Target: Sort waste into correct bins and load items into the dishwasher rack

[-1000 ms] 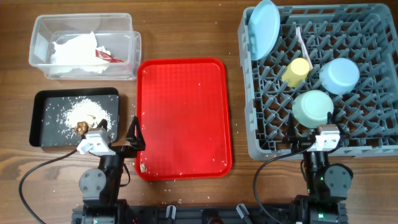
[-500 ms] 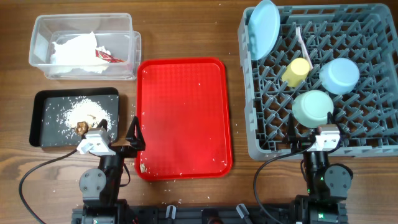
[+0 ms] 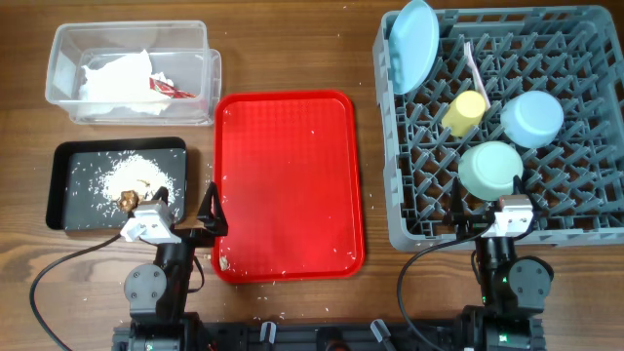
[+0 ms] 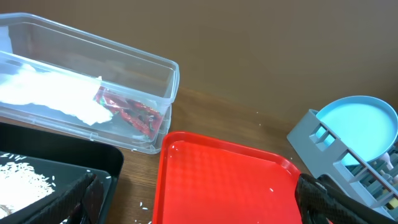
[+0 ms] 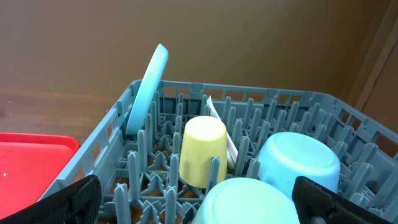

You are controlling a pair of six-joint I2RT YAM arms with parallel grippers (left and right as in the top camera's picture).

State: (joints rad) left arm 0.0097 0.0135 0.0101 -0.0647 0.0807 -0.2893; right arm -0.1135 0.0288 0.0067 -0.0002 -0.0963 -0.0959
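Sort-and-load, seemingly final stage.
Left tool [image 4: 196,196], right tool [image 5: 196,199]: wide open, empty. Right of red tray [image 3: 288,175]: rack [image 3: 585,226] with plate [image 3: 412,44], cup [image 3: 465,112], two bowls, spoon [image 3: 475,66]. Left: napkin [image 3: 117,78] in tub [image 3: 63,39], crumbs [image 3: 132,175] in black tray [image 3: 58,219]. Next: likely none.

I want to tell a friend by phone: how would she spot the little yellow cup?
Find the grey dishwasher rack on the right. Near its middle the yellow cup rests bottom up among the pegs, beside a white spoon. It is the only yellow thing; its neighbours are pale blue or mint green.
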